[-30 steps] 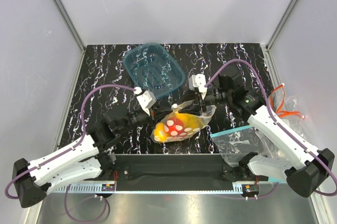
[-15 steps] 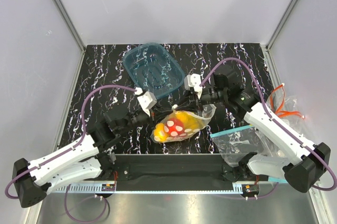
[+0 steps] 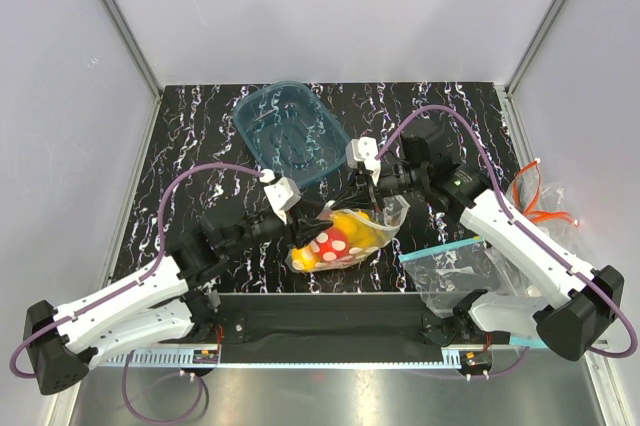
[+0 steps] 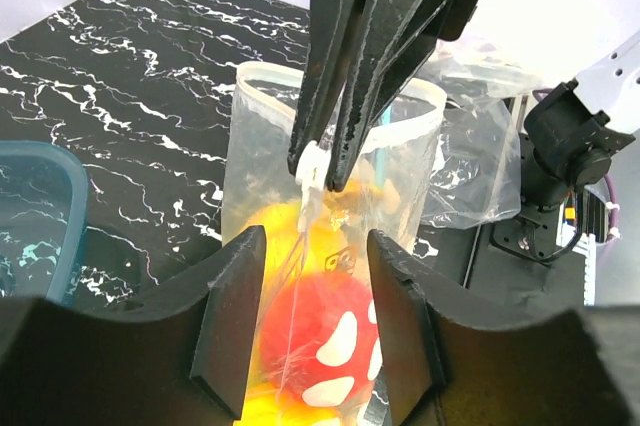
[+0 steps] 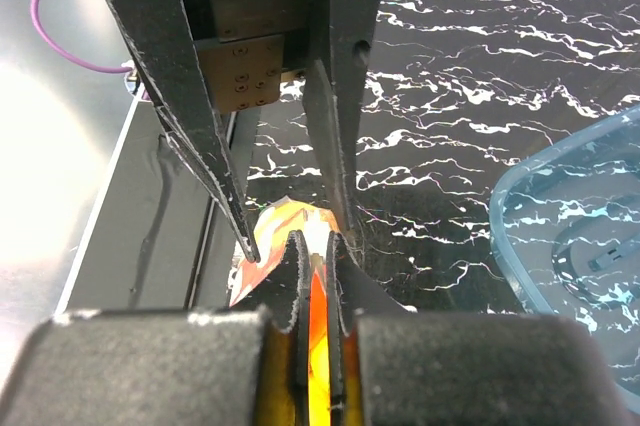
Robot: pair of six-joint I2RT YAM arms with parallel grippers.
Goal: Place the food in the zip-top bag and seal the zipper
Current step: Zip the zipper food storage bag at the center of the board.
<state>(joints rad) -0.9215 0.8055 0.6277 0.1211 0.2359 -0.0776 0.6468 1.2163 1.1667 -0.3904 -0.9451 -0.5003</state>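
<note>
— Right claw [image 4: 315,158] state?
— Pressed together, pinching the zipper [image 4: 418,124] of the zip-top bag [image 4: 255,146]. Left claw [image 4: 312,331] spread, straddling the bag near the desk [image 3: 200,126] front edge.
— Progress?
— Food [image 3: 335,239] is inside. Mouth looks open, so sealing remains.

Overhead looks down; wrist views face each other, sharing zip-top bag [image 4: 262,161]

At least three bags [image 3: 388,216] [image 3: 455,271], one tub [image 3: 290,136], maybe three fruits [image 3: 338,241]
</note>
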